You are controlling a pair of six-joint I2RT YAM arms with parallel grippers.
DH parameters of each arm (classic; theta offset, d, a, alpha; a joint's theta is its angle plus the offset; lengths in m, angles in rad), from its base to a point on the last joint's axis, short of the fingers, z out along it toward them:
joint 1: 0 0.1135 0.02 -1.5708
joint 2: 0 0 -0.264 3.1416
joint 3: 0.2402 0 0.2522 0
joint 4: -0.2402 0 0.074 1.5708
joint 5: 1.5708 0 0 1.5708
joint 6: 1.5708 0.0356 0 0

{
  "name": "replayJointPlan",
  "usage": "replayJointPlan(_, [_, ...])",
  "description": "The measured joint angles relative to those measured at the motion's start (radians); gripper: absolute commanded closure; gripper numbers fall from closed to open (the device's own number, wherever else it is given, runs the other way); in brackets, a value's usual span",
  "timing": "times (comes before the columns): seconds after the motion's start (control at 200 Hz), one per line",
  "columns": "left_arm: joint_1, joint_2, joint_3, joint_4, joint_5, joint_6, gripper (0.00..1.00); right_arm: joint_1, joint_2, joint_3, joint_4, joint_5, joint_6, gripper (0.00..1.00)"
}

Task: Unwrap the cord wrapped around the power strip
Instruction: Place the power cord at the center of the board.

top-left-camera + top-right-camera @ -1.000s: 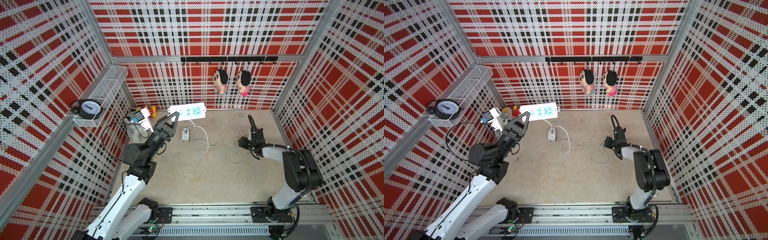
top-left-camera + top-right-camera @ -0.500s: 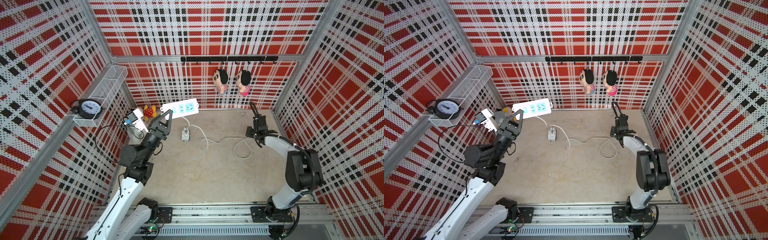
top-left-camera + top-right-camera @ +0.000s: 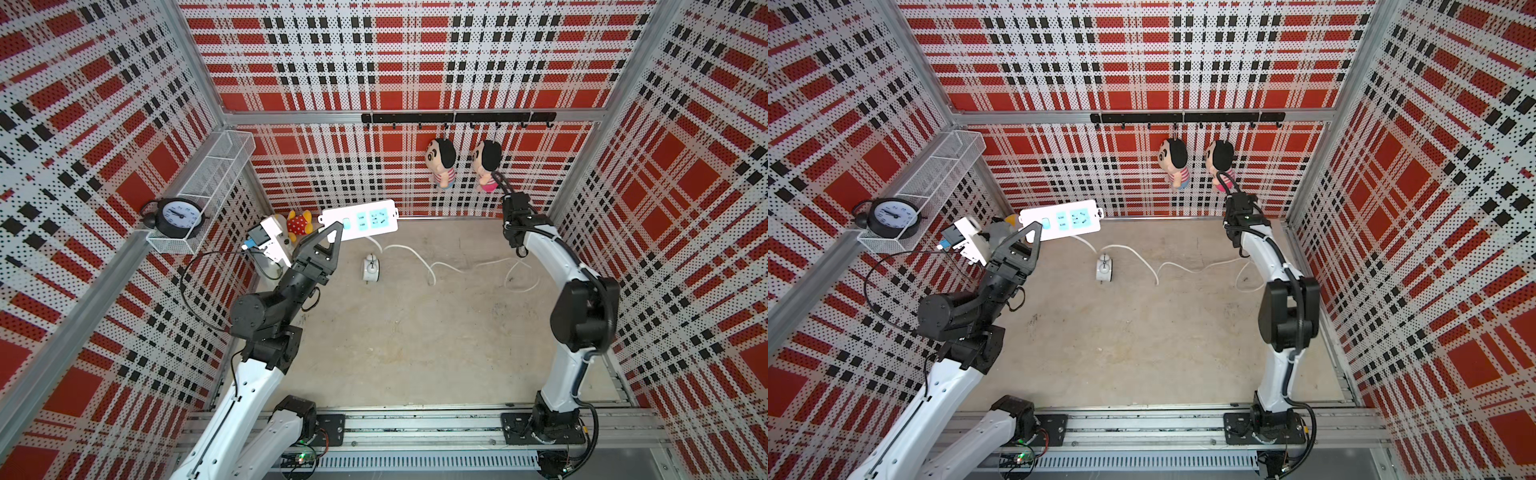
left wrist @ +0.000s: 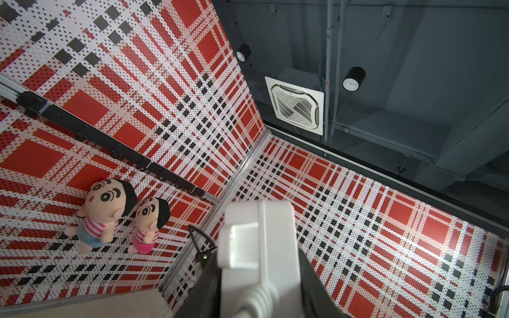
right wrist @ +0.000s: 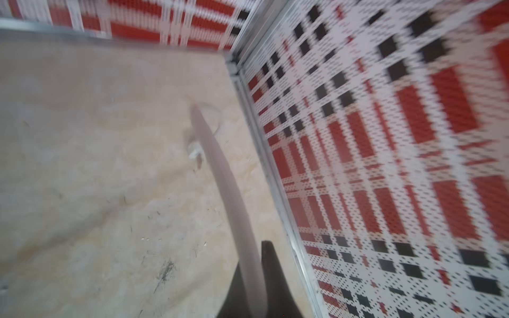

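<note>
my left hand clamps the strip end, lifted over the back left corner of the surface. right hand pinches the cord, slack along the back edge, near the back right corner.

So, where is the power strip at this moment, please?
In both top views the power strip is held aloft in the left gripper near the back wall, left of centre, behind the white alarm clock.
</note>
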Motion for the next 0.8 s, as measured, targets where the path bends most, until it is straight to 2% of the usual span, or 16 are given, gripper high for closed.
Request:
replayJointPlan(0.15, [0.0,-0.018,-0.026,0.002,0.02,-0.018,1.0,0.044,0.206,0.047,-0.008,-0.012,-0.038,1.0])
replayJointPlan(0.235, [0.0,-0.018,-0.046,0.0,0.021,-0.023,1.0,0.089,0.248,0.074,-0.004,-0.054,-0.047,0.71])
replayJointPlan(0.331, [0.0,-0.017,-0.061,-0.004,0.021,-0.026,1.0,0.122,0.25,0.092,0.024,-0.161,-0.045,0.48])
replayJointPlan(0.461, [0.0,-0.017,-0.065,-0.005,0.021,-0.027,1.0,0.122,0.219,0.061,0.087,-0.393,-0.01,0.33])
replayJointPlan(0.551, [0.0,-0.016,-0.066,-0.005,0.021,-0.029,1.0,0.073,0.125,-0.066,0.143,-0.581,0.027,0.27])
replayJointPlan(0.606, [0.0,-0.016,-0.066,-0.005,0.021,-0.03,1.0,0.025,0.037,-0.169,0.173,-0.665,0.052,0.27])
replayJointPlan(0.726, [0.0,-0.015,-0.068,-0.004,0.021,-0.03,1.0,-0.118,-0.265,-0.484,0.282,-0.815,0.159,0.27])
replayJointPlan(0.802, [0.0,-0.015,-0.07,-0.003,0.02,-0.03,1.0,-0.203,-0.459,-0.682,0.354,-0.85,0.244,0.28])
